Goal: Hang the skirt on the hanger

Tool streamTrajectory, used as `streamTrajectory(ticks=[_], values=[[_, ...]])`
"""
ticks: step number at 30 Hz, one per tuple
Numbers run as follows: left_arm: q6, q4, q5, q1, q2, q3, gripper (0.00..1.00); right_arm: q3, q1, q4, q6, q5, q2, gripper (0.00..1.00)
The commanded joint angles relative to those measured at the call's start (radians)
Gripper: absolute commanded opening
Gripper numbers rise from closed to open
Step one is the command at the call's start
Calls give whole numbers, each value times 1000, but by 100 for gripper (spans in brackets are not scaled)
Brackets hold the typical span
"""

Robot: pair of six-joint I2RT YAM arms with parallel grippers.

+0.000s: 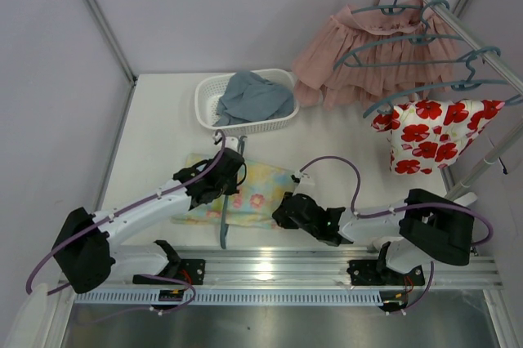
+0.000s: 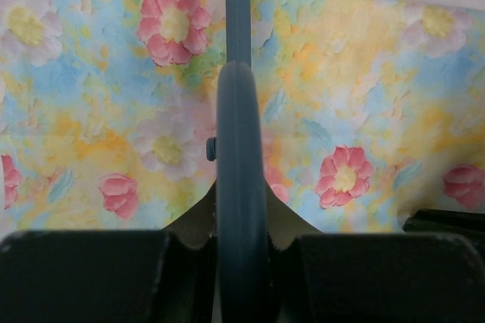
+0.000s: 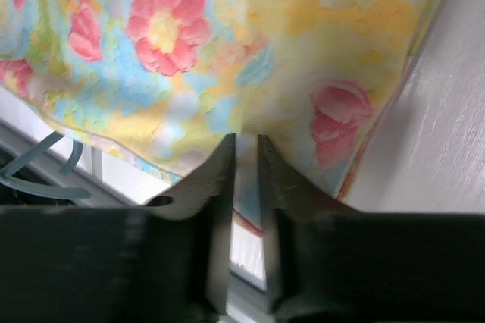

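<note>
**Skirt flat on table, hanger laid across it**

The pastel yellow, green and blue flowered cloth skirt (image 1: 263, 189) is spread on the white table (image 1: 163, 119), with its long axis from 9 to 3 o'clock. The slim teal-blue plastic hanger (image 1: 223, 229) is laid across it from 12 to 6 and is clamped by the left gripper (image 2: 241, 217). The skirt's 3 o'clock end is under the narrowly set fingers of the right gripper (image 3: 246, 148).

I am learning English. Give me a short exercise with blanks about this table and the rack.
The hanger over the skirt is held by the ___ tool.
The grey cloth lies in the ___ basket.
The white garment on the rack has ___ flowers.
Missing words: left, white, red.
</note>
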Motion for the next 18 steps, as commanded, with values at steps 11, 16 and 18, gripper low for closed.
streamTrajectory(ticks=[11,16,18], values=[[89,-386,48,6,-23,459,9,198,34,-23,-342,-139,-374,57],[84,-466,45,4,-25,605,8,244,63,31,-355,-148,-367,59],[82,-498,37,4,-17,643,8,284,88,56,-385,-122,-332,62]])
